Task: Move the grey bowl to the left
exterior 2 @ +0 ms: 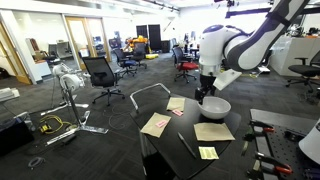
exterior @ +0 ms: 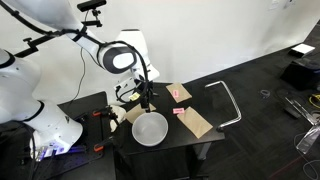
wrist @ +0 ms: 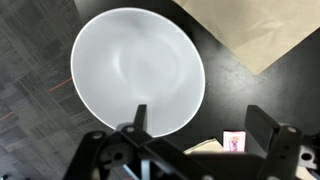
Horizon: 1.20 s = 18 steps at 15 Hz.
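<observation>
The grey bowl (exterior: 150,128) is round, shallow and pale, and sits on the black table (exterior: 205,143) near its edge. It also shows in an exterior view (exterior 2: 215,107) and fills the upper left of the wrist view (wrist: 135,65). My gripper (wrist: 200,115) is open and low over the bowl's rim. One finger is over the bowl's inside and the other is outside it above the table. In both exterior views the gripper (exterior: 146,104) (exterior 2: 202,97) hangs straight down at the bowl's edge. Nothing is held.
Flat tan cardboard pieces (exterior: 198,123) (exterior 2: 155,124) (wrist: 255,30) lie on the table beside the bowl. A small pink card (wrist: 233,141) lies near the fingers. A bent metal frame (exterior: 228,100) stands off the table's side. Office chairs (exterior 2: 100,72) stand beyond.
</observation>
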Each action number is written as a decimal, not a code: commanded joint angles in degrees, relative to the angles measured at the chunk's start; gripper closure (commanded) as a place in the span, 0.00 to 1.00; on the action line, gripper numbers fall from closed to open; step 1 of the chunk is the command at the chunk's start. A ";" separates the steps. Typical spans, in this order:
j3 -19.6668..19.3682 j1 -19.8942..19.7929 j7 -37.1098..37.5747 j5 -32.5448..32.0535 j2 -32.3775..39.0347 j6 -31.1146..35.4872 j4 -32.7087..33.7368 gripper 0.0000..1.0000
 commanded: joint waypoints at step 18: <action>-9.61 10.82 4.95 -3.10 13.70 -0.73 7.47 0.73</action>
